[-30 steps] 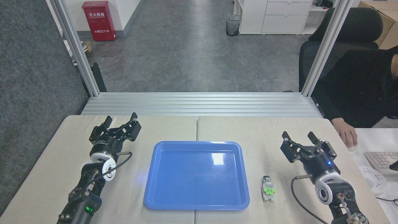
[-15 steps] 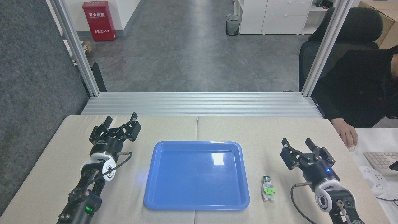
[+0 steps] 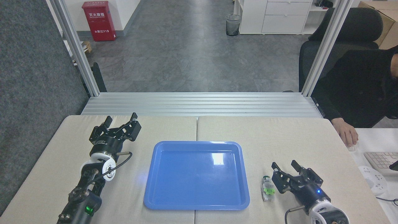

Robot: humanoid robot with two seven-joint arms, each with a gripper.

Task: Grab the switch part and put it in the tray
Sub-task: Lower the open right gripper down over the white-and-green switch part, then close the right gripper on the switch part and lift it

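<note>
Jaws on both grippers stand wide, holding nothing. The right gripper (image 3: 284, 165) hangs just beside the switch part (image 3: 267, 188), at its 2 o'clock. The part lies on the table (image 3: 279, 137), at the tray's (image 3: 196, 205) 3 o'clock. The left gripper (image 3: 120, 118) sits at the tray's 10 o'clock.

Switch part (image 3: 267, 188): dark round cap, green middle, clear base; lying flat on table, cap pointing away; just right of tray
Tray (image 3: 196, 175): blue, glossy, rectangular, low rim; empty

R arm (image 3: 323, 214) cut off by bottom edge.
</note>
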